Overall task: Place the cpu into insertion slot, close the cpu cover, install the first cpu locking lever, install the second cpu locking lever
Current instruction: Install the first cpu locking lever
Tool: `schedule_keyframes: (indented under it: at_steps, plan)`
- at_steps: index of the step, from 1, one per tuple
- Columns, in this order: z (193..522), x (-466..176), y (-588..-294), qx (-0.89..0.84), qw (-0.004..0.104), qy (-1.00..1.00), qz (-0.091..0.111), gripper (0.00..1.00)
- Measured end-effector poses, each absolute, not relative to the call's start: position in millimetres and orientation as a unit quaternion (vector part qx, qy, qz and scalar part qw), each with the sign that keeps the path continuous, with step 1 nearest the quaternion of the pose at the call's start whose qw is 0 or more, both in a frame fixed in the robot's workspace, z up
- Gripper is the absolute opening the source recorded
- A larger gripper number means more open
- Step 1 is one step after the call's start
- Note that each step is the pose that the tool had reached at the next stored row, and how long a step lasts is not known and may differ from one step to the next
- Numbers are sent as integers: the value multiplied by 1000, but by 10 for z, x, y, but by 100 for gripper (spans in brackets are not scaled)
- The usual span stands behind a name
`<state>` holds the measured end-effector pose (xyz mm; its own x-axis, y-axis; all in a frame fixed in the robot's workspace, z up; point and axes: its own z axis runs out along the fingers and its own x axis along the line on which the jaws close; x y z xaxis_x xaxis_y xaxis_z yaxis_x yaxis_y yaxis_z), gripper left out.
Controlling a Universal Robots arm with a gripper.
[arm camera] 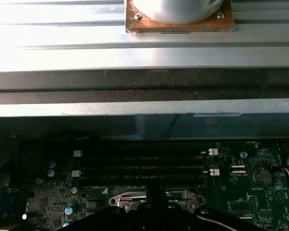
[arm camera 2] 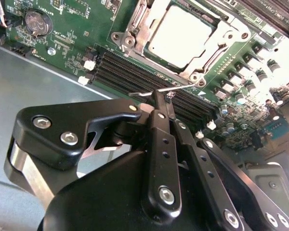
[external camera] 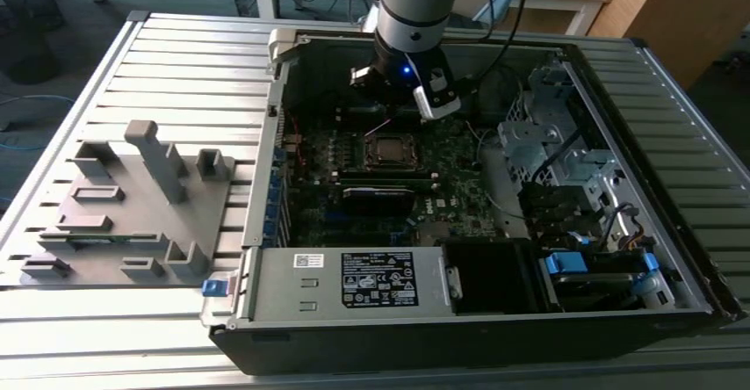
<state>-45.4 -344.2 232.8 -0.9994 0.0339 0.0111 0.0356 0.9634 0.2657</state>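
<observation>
The cpu (arm camera 2: 180, 36), a pale square chip, lies in its socket on the green motherboard; in the exterior view the cpu (external camera: 387, 150) sits mid-board. The silvery cpu cover (arm camera 2: 220, 38) lies flat over it, framing the chip through its window. A thin wire locking lever (arm camera 2: 142, 94) stands out beside the socket, across the black memory slots (arm camera 2: 130, 72). My gripper (arm camera 2: 160, 96) is shut, its black fingertips touching this wire. In the exterior view the gripper (external camera: 405, 100) hangs just behind the socket.
The open computer case (external camera: 656, 302) rests on a slatted metal table. A grey power box (external camera: 375, 280) fills the front; drive cages (external camera: 551, 144) and cables line the exterior view's right. A grey fixture plate (external camera: 129, 205) stands at the left. A coin battery (arm camera 2: 37, 21) sits near the slots.
</observation>
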Motion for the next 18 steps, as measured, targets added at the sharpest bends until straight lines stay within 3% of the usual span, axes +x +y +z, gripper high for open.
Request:
schedule_keyframes:
  at_steps: [18]
  plan:
    - [2261, -454, -3442, -17, 3, -991, -133, 10]
